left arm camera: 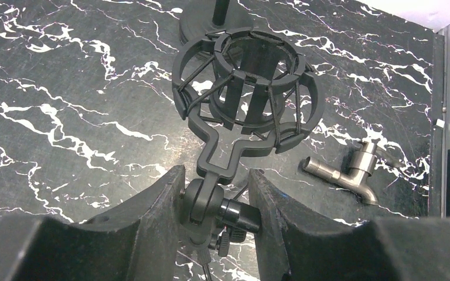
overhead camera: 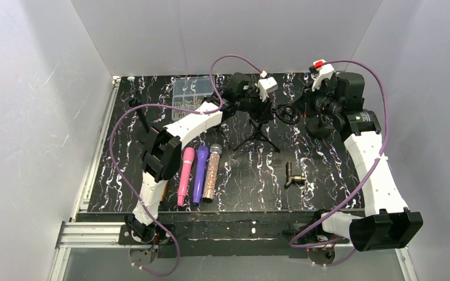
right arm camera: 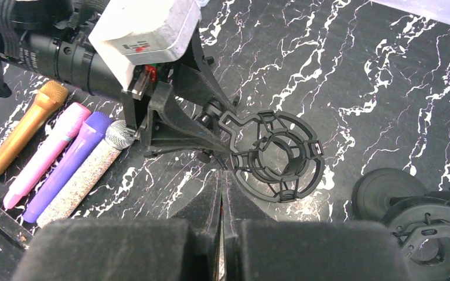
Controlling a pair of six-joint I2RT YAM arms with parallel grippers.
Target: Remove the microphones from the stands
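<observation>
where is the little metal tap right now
In the top view the small metal tap lies on the black marbled table, right of centre, nearer the arm bases than the black tripod stand and touching nothing.

On the black white-veined marble tabletop (overhead camera: pixel 328 170), the black tripod stand (overhead camera: pixel 256 139) sits back of centre. Its black ring-shaped plastic shock mount (left arm camera: pixel 249 88) leans right, the left gripper (left arm camera: pixel 214 174) straddles the neck below it, and the right gripper (right arm camera: pixel 223 175) is just beside its rim. Left of the stand and nearer the front lie, side by side from the left, a gold microphone (right arm camera: pixel 23 129), pink microphone (right arm camera: pixel 50 149), purple microphone (right arm camera: pixel 73 161) and glitter-coated microphone (right arm camera: pixel 88 175). A small metal tap fitting (overhead camera: pixel 293 175) lies front-right of the stand, a clear plastic parts box (overhead camera: pixel 190 92) sits at the back left, and a black round-based stand (right arm camera: pixel 387 193) stands right of the mount.
</observation>
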